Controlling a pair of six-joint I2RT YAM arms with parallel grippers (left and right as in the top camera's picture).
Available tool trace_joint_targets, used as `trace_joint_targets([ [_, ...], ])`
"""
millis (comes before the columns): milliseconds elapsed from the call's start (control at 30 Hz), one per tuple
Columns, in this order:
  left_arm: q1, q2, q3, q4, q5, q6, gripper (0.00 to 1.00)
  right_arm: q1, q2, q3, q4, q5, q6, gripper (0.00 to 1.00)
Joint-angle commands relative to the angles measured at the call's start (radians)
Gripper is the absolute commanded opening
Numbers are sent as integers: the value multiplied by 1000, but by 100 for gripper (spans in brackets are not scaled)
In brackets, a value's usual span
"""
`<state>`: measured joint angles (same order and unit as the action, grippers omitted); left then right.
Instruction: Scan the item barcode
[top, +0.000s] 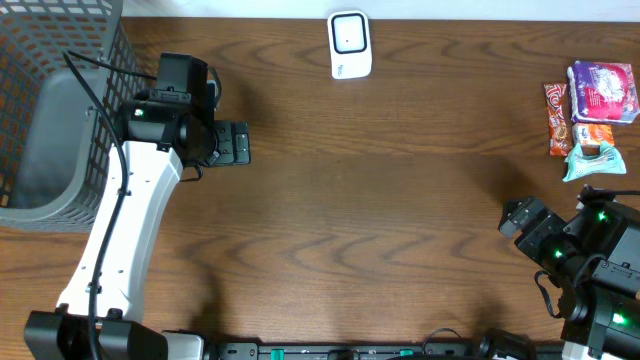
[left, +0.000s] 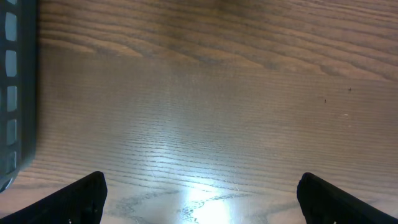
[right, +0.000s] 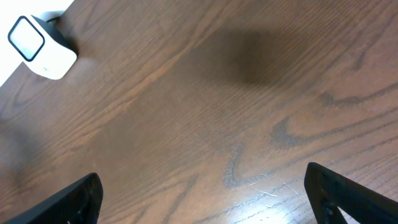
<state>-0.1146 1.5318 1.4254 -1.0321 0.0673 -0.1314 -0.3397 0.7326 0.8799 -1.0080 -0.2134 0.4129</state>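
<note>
the items to scan lie in a small cluster at the far right edge of the table (top: 380, 200). there is a purple packet (top: 603, 91), with a red-orange bar (top: 558, 118) just to its left. a small orange-and-white packet (top: 597, 133) sits below the purple one, and a teal packet (top: 593, 160) is nearest the robot. they lie close together, some touching, and no barcode can be made out on any of them.

the white scanner (top: 350, 44) stands at the far edge of the table near its middle, well apart from the packets. it also shows in the upper left corner of the right wrist view (right: 40, 46).

the right arm (top: 590, 260) is at the near right, just short of the packets. the right jaws are spread wide over bare wood, with a dark finger (right: 74, 202) in each lower corner of the wrist view and nothing between them.

the left arm (top: 125, 220) reaches up the left side. the left jaws are also wide apart and hold nothing, their fingers (left: 78, 199) low over the wood. they sit just beside the grey mesh basket (top: 40, 120), whose wall (left: 15, 93) runs down the left edge of the left wrist view.
</note>
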Motion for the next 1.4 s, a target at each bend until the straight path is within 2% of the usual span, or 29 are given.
trace_joint_targets([
  [0,1,4,-3,-3,-16,-8,98,11,-1,-6,2,-10,5,99],
  [833,1,4,-3,-3,-16,-8,98,26,-1,-6,2,-10,5,99],
  [1233,1,4,-3,-3,-16,-8,98,257,-2,-6,1,-10,5,99],
  [1367,1,4,-3,-3,-16,-8,98,287,-1,-6,1,-10,5,99],
])
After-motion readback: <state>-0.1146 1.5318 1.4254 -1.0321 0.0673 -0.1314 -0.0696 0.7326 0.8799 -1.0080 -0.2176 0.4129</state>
